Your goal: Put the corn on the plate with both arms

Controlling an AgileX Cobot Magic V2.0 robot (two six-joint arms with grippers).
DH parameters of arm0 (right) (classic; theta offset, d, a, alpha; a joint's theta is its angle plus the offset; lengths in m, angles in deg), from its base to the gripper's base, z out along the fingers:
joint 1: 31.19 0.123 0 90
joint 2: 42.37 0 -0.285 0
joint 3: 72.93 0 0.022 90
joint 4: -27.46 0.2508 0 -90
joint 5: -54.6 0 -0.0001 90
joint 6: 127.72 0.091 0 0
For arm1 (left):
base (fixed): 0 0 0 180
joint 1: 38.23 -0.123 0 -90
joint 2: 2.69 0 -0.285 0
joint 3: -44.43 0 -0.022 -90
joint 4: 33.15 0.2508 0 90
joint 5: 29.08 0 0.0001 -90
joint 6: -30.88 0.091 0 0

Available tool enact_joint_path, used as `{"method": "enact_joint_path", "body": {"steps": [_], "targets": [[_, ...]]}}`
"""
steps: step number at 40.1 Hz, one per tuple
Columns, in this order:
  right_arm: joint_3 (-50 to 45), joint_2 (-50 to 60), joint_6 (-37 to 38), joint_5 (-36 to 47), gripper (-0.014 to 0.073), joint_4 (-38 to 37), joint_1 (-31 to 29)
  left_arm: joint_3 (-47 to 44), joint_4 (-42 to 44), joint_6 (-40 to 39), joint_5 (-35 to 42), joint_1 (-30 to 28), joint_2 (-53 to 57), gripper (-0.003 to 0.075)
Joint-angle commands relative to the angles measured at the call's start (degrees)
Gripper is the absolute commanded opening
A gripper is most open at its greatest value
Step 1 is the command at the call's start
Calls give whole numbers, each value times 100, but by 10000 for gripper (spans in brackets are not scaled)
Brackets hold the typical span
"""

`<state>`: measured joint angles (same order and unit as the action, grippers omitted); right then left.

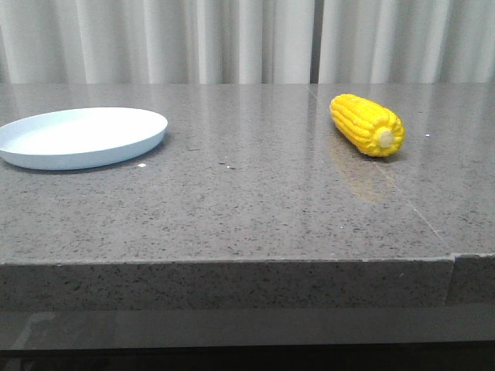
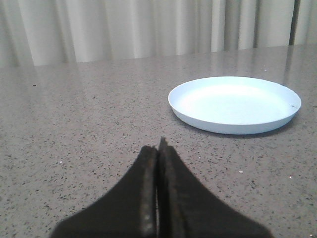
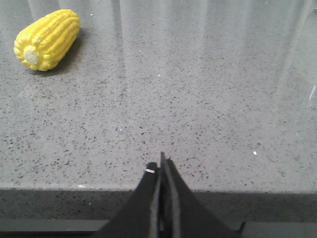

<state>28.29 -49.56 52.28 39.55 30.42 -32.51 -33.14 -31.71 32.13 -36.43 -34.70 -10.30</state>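
The yellow corn (image 1: 366,124) lies on the grey stone table at the right, its pale stub end toward the front. The pale blue-white plate (image 1: 81,137) sits at the far left and holds nothing. Neither gripper shows in the front view. In the left wrist view my left gripper (image 2: 158,148) is shut and empty, well above the table, with the plate (image 2: 234,104) ahead of it. In the right wrist view my right gripper (image 3: 161,166) is shut and empty at the table's front edge, with the corn (image 3: 47,39) well ahead of it.
The grey speckled table (image 1: 247,201) has a seam running down its right part and a front edge close to the camera. White curtains (image 1: 232,39) hang behind the table.
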Motion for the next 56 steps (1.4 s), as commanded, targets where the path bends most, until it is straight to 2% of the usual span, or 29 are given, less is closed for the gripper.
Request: {"method": "enact_joint_path", "body": {"steps": [1,48,56], "targets": [[97,72,-63,480,-90,-58,-40,-11,-26,-55,507,34,114,-20],[97,72,-63,496,-90,-58,-40,-11,-26,-55,507,34,114,-20],[103,72,-63,1003,-90,143,-40,-11,-26,-55,1000,34,114,-20]]}}
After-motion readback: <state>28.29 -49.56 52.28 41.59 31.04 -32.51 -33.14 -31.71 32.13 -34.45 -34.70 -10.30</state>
